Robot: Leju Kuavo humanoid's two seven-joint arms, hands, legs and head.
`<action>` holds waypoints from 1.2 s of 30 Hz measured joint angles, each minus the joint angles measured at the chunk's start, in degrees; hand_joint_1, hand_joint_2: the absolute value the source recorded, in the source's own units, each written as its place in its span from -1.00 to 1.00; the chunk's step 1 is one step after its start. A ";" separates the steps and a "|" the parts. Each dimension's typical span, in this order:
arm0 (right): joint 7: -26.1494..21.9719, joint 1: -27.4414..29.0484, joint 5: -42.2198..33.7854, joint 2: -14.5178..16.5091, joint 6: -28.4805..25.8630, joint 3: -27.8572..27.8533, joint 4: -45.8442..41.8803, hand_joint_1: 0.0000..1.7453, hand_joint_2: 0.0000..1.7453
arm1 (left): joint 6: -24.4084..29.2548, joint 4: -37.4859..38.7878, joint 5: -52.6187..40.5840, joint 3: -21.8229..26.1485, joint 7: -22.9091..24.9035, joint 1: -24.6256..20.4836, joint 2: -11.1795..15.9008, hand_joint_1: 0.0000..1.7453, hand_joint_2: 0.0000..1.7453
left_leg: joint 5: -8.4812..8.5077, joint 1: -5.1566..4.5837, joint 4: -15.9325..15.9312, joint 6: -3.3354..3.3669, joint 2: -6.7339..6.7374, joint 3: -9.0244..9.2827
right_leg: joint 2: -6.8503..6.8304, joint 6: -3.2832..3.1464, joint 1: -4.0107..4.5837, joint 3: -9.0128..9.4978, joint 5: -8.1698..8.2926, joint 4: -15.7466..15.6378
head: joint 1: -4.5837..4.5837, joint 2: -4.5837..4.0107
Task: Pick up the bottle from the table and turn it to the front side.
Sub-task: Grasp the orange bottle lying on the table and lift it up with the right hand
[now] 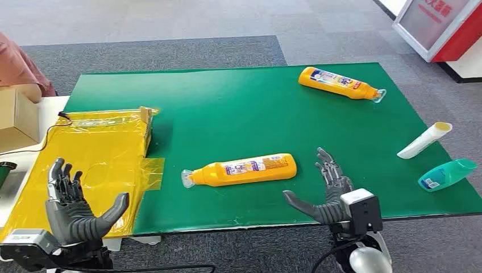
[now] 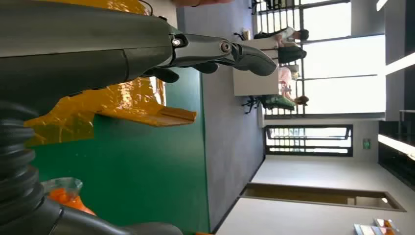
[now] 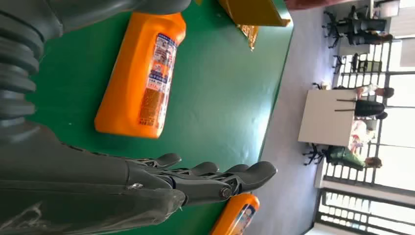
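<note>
An orange bottle [image 1: 243, 169] lies on its side on the green mat [image 1: 239, 108], clear cap to the left, label strip facing up. The right wrist view shows the same orange bottle [image 3: 139, 73] close by. My right hand [image 1: 327, 193] hovers open just right of its base, fingers spread, holding nothing. My left hand [image 1: 77, 207] is open at the front left, over the yellow plastic sheet [image 1: 91, 159], well away from the bottle. A second orange bottle [image 1: 340, 83] lies at the far right of the mat.
A white tube [image 1: 424, 140] and a teal bottle [image 1: 447, 174] lie at the mat's right edge. A cardboard box [image 1: 17, 116] stands at the far left, with a person's sleeve [image 1: 20, 62] behind it. A red and white stand [image 1: 440, 25] is at the back right.
</note>
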 joint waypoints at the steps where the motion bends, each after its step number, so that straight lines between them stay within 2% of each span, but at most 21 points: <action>1: -0.16 0.20 -0.59 -0.05 0.36 -0.19 -0.21 -1.00 1.00 | 0.13 0.03 0.01 -0.19 0.07 -0.16 0.02 -1.00 1.00 | 0.00 0.00 0.00 0.01 0.00 0.00 | 0.00 0.00 0.00 0.00 0.00 0.00 | 0.01 0.00; 10: -2.72 2.64 -11.24 -0.81 8.90 -2.09 -2.72 -1.00 1.00 | 3.09 1.40 0.04 -2.70 0.70 -0.86 0.61 -1.00 1.00 | -0.03 0.01 0.00 0.01 0.00 0.00 | 0.00 0.00 0.00 0.00 -0.01 -0.01 | 0.01 0.00; 16: -2.82 1.57 -8.20 -1.01 8.58 -2.81 -2.73 -1.00 1.00 | 4.85 1.48 -0.16 -3.17 1.23 0.50 1.52 -1.00 1.00 | -0.02 0.01 0.00 0.01 0.00 0.00 | 0.00 0.00 0.01 0.02 -0.01 -0.01 | 0.02 0.00; 18: -1.57 0.50 -2.88 -1.06 6.84 -2.66 -2.57 -1.00 1.00 | 5.06 1.28 -0.84 -3.15 1.88 1.14 2.11 -1.00 1.00 | -0.02 0.01 0.00 0.01 0.00 0.00 | 0.00 0.00 0.01 0.02 -0.01 -0.01 | 0.02 0.00; 21: 3.89 -1.81 11.07 -1.85 3.19 -1.69 -1.65 -1.00 1.00 | 3.74 0.24 -1.79 -3.14 2.77 1.99 3.03 -1.00 1.00 | -0.01 0.01 0.00 0.02 0.01 0.00 | 0.00 0.00 0.01 0.03 -0.01 -0.01 | 0.01 0.00; 25: 12.41 -5.68 29.91 -3.65 0.29 1.16 1.84 -1.00 1.00 | -2.01 -2.12 -2.17 -3.34 4.33 2.35 3.95 -1.00 1.00 | 0.05 0.00 0.00 0.07 0.01 0.00 | -0.01 0.03 0.01 0.04 0.02 -0.01 | 0.02 0.00; 28: 17.74 -9.09 41.97 -4.47 -0.14 4.60 4.95 -1.00 1.00 | -7.90 -2.57 -2.39 -4.04 5.99 0.64 4.35 -1.00 1.00 | 0.12 0.00 0.00 0.05 0.00 0.00 | -0.01 0.04 0.00 0.03 0.07 -0.01 | 0.01 0.00; 32: 21.98 -13.39 50.28 -5.63 1.25 9.48 8.98 -1.00 1.00 | -13.75 -2.44 -3.44 -4.81 6.83 -3.04 4.50 -1.00 1.00 | 0.19 0.01 0.00 0.04 0.00 -0.01 | -0.01 0.07 0.01 0.03 0.13 0.00 | 0.01 0.00; 36: 23.17 -18.44 53.48 -6.42 2.89 13.68 14.22 -1.00 1.00 | -17.13 -1.49 -3.87 -6.26 7.06 -8.73 4.58 -1.00 1.00 | 0.25 0.01 0.00 0.04 -0.01 0.00 | -0.01 0.07 0.01 0.03 0.21 0.00 | 0.01 0.00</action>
